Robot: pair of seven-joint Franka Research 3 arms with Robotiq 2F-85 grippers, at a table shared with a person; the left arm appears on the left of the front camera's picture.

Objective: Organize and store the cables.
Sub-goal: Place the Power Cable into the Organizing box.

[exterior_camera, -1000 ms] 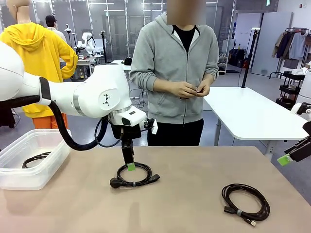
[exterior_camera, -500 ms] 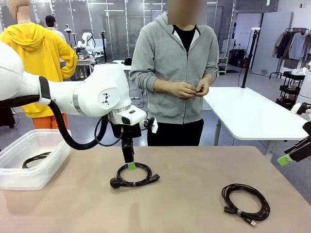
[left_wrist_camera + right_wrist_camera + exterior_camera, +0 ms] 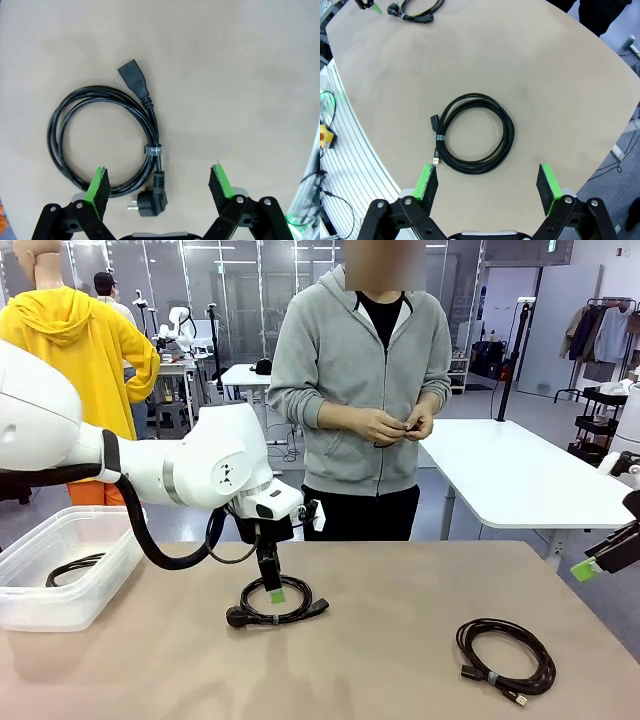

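Note:
A black cable (image 3: 290, 611) with a mains plug lies coiled on the tan table's middle. My left gripper (image 3: 275, 592) hangs open just over it. In the left wrist view that cable (image 3: 149, 107) has its tied side and plug between the left gripper's (image 3: 159, 172) green pads. A second coiled cable (image 3: 505, 655) rests at the front right. The right gripper (image 3: 590, 565) is raised at the table's right edge. Seen from the right wrist, this cable (image 3: 509, 135) lies below the open right gripper (image 3: 486, 172). A third cable (image 3: 72, 567) sits in the clear bin (image 3: 40, 605).
A person in a grey hoodie stands at the far side with both hands (image 3: 395, 423) together at the waist, off the table. The clear bin is at the table's left edge. A white table (image 3: 520, 475) stands behind on the right.
The left arm has sunk a little and shifted slightly right, bringing its open fingers closer over the plug cable. The right gripper, both table cables and the person stay where they were.

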